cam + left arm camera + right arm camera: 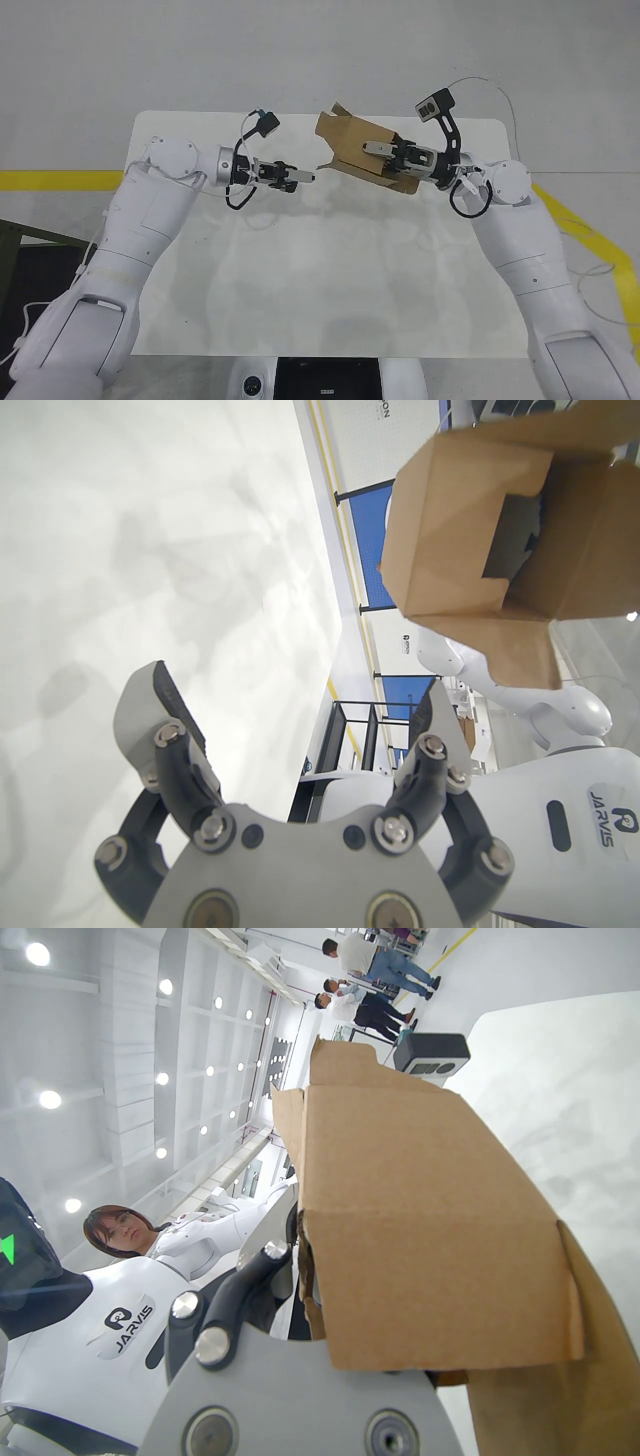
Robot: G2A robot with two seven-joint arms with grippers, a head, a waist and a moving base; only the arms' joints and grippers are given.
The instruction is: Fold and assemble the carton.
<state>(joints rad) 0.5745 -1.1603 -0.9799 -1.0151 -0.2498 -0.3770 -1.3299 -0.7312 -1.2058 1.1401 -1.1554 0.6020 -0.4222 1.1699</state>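
Behind the carton (425,1228), right gripper (383,150) partly hidden

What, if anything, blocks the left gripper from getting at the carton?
Probably nothing, so likely yes: the left gripper is open and points at the carton, which the right gripper holds aloft; only open air shows between them.

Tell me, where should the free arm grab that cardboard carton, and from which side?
Probably the loose flap at the carton's open end, approached from the left gripper's own side. That flap is a single thin sheet sticking out toward the open fingers, so it should slip between them, while the right gripper holds the opposite end up off the table.
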